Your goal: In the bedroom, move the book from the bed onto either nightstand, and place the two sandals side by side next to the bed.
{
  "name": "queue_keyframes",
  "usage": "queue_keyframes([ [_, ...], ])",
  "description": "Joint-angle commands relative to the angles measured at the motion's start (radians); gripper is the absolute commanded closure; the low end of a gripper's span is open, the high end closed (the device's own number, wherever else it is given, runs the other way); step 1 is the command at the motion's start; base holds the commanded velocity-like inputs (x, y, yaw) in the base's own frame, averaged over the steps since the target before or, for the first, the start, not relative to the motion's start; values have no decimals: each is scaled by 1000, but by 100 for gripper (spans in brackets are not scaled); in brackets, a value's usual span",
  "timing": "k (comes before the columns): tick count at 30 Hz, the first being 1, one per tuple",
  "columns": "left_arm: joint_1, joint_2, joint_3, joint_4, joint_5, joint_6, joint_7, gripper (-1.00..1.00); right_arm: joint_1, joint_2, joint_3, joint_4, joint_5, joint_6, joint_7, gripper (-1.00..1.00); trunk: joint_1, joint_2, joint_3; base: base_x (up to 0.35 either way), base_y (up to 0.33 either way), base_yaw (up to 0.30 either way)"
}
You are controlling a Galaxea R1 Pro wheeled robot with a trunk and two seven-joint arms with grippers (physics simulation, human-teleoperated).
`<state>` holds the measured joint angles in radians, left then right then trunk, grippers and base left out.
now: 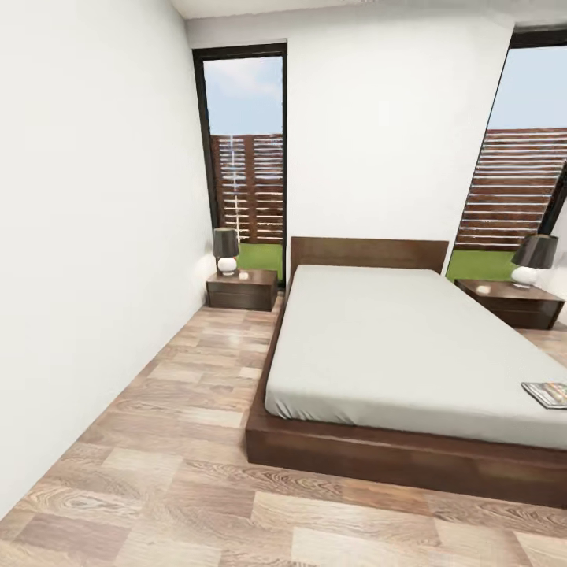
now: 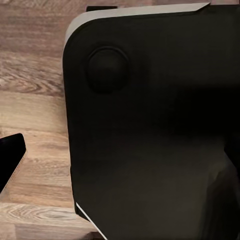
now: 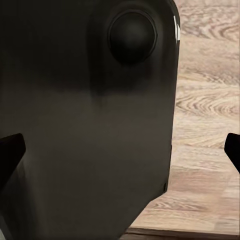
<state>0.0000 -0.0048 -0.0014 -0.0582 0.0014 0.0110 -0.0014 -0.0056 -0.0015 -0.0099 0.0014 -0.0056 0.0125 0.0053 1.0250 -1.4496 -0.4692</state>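
We record the book (image 1: 547, 393) lying flat on the bed (image 1: 378, 346) near its foot-end right edge, with a nightstand (image 1: 242, 289) and lamp (image 1: 226, 250) at each side of the headboard. Both wrist views show a dark robot body panel (image 2: 150, 130) over the plank floor (image 3: 205, 125), each end effector beside it; the right end effector (image 3: 120, 150) stands open, fingertips wide apart, and the left one's state we cannot tell.

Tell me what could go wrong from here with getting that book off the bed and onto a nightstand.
The book lies near the mattress edge at the far right of the head view, partly cut off, so a clumsy reach might push it off the bed. Each nightstand carries a lamp, leaving limited free top; setting the book down could knock one. No sandals are visible, so finding them may need more driving.
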Motion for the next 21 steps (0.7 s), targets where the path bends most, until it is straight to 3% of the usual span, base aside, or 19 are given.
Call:
queue_keyframes([
  [1, 0, 0, 0, -1, 0, 1, 0, -100, -1, 0, -1, 0, -1, 1, 1, -100, 0, 0, -1, 0, 0, -300],
  [21, 0, -1, 0, -1, 0, 1, 0, -100, -1, 0, -1, 0, -1, 1, 1, -100, 0, 0, 1, 0, 0, -296],
])
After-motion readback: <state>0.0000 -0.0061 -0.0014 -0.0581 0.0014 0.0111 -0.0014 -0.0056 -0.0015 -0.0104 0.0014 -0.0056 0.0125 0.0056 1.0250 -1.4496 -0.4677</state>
